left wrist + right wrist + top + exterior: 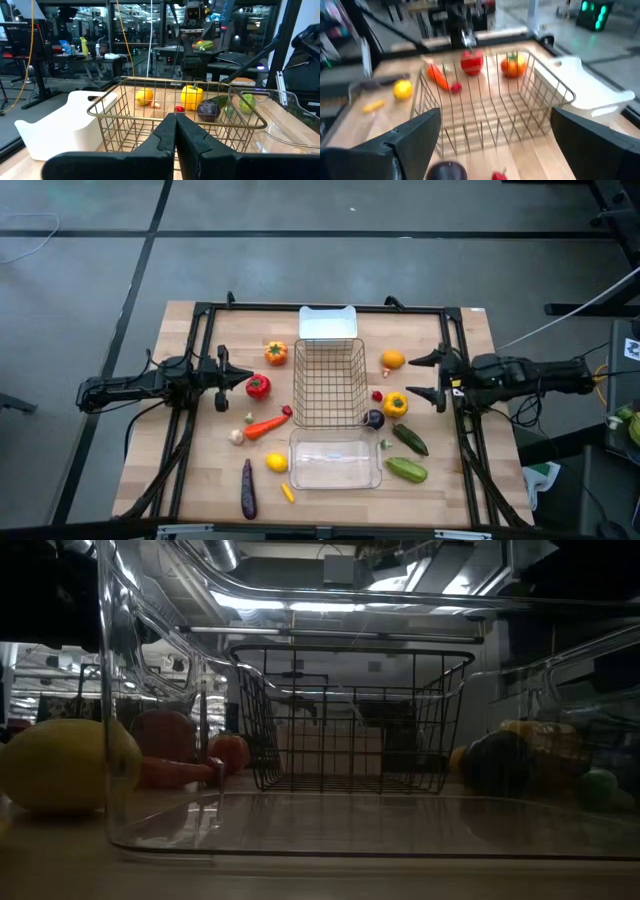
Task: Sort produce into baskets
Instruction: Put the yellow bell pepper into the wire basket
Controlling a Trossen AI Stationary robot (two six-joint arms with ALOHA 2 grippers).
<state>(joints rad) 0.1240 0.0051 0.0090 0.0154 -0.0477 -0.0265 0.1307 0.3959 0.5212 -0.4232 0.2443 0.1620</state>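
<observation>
The wire basket (330, 382) is set mid-table, empty, within both arms' reach. Produce is scattered around it. The right gripper (432, 377) is held spread wide, facing the basket; the left gripper (222, 370) is parked closed, empty.

1. The overhead view is evenly and softly lit; the pale wooden table (200, 480) shows only faint shadows.
2. The low view is dim and backlit by ceiling strip lights (300, 606); the yellow lemon (60, 765) close to the lens is soft.
3. The shallow clear plastic tray (300, 830) throws streaky reflections.
4. The right wrist view is motion-blurred; the square metal wire basket (490, 105) smears.
5. The left wrist view is sharp and bright.
</observation>
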